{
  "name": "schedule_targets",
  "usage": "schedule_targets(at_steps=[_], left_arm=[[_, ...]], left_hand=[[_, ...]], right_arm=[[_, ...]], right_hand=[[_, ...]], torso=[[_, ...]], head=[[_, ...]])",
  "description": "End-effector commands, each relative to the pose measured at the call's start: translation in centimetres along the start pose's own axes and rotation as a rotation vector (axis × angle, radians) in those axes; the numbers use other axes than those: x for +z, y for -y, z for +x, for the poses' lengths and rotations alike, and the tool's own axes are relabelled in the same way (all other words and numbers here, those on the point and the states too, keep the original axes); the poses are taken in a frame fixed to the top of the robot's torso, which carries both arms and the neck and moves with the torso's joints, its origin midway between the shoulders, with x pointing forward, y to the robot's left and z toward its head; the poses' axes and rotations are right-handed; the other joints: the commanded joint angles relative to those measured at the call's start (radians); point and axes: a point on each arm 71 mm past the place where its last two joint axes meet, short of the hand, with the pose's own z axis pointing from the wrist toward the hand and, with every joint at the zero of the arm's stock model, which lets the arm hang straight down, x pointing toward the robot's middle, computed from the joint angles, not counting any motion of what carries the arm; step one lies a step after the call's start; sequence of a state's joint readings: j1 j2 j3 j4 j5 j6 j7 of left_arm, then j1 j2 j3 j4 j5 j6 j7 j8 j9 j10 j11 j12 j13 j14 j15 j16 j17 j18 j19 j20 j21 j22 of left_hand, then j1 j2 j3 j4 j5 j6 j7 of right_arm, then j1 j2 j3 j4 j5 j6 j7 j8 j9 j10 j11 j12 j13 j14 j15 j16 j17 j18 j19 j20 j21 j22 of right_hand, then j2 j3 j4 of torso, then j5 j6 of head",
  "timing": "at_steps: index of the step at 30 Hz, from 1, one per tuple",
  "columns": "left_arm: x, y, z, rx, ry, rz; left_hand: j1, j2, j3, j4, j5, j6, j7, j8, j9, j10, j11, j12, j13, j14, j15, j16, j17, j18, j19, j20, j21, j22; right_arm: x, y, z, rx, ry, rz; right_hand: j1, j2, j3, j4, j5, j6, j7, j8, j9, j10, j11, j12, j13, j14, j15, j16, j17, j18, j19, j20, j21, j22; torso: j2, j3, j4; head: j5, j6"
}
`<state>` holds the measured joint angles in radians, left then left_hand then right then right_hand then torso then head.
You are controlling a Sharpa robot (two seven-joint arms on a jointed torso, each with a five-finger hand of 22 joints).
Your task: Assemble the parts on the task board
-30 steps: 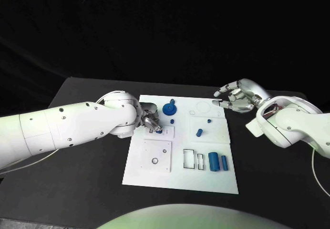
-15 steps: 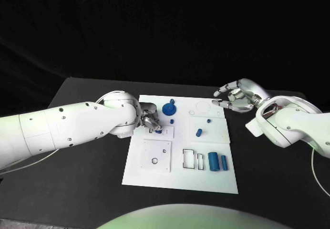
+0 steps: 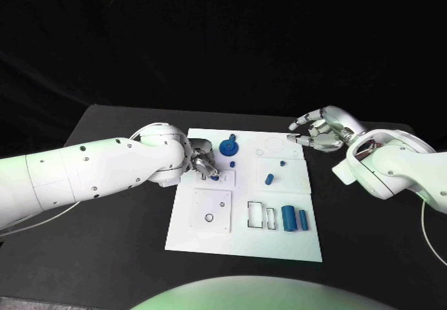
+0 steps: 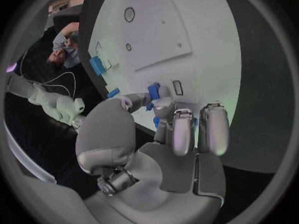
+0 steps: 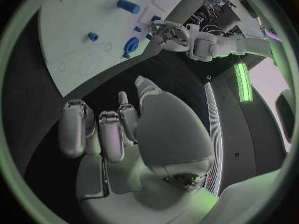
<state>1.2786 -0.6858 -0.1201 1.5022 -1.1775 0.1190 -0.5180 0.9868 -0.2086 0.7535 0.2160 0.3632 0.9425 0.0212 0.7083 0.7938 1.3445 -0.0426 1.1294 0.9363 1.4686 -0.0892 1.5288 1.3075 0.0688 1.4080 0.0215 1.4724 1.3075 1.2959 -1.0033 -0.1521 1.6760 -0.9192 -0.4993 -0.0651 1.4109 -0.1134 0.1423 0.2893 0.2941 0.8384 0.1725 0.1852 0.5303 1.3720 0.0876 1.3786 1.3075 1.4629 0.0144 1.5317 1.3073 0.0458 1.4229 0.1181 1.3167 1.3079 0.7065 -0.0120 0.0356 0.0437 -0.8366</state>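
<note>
The white task board [image 3: 280,242] lies mid-table. My left hand [image 3: 203,163] hovers over its far left part and pinches a small blue part [image 4: 152,90] between thumb and fingertip, just above the board [image 4: 206,50]. On the board are a blue disc [image 3: 229,150], a blue peg [image 3: 269,179] and two blue cylinders [image 3: 296,219] beside rectangular slots [image 3: 261,216]. My right hand [image 3: 322,132] hangs above the table off the board's far right corner, fingers loosely bent and apart, holding nothing [image 5: 118,129].
A square plate [image 3: 211,210] with small holes sits on the board's left half. A few tiny blue pieces [image 3: 282,163] lie near the far edge. Black table [image 3: 112,258] surrounds the board on all sides.
The left hand's fingertips have shifted very slightly over the board. The right arm and the parts on the board have stayed still.
</note>
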Motion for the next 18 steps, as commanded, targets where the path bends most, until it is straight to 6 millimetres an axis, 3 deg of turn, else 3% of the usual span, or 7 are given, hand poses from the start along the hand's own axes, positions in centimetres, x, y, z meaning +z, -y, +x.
schedule_targets(at_steps=[1,18], left_arm=[[0.07,0.29,0.50,-0.001,-0.029,0.011],[0.14,0.22,0.42,-0.008,-0.024,0.009]], left_hand=[[-0.011,0.003,-0.012,0.004,-0.002,0.008,0.003,-0.005,0.002,0.006,-0.002,0.005,0.002,0.077,-0.008,0.003,0.159,-0.015,0.003,-0.002,-0.004,0.025],[-0.022,0.008,-0.076,0.048,-0.003,0.018,0.001,-0.012,0.014,0.008,-0.003,0.006,0.006,0.078,-0.009,0.005,0.163,-0.015,0.004,-0.004,-0.005,0.025]], right_arm=[[-0.02,-0.06,0.04,-0.009,-0.001,-0.010],[0.00,-0.04,0.04,-0.009,0.000,-0.011]], right_hand=[[-0.011,-0.003,0.006,0.000,0.005,-0.005,-0.001,0.005,-0.001,-0.009,-0.001,-0.005,0.015,0.083,-0.001,-0.003,0.167,0.019,-0.006,0.001,-0.006,0.107],[-0.012,-0.003,0.006,0.000,0.005,-0.006,-0.001,0.006,-0.001,-0.010,-0.001,-0.005,0.014,0.082,-0.001,-0.004,0.165,0.019,-0.006,0.001,-0.007,0.107]], torso=[[0.000,-0.0003,0.0003],[0.000,-0.0007,0.0002]], head=[[-0.001,-0.001],[-0.002,-0.002]])
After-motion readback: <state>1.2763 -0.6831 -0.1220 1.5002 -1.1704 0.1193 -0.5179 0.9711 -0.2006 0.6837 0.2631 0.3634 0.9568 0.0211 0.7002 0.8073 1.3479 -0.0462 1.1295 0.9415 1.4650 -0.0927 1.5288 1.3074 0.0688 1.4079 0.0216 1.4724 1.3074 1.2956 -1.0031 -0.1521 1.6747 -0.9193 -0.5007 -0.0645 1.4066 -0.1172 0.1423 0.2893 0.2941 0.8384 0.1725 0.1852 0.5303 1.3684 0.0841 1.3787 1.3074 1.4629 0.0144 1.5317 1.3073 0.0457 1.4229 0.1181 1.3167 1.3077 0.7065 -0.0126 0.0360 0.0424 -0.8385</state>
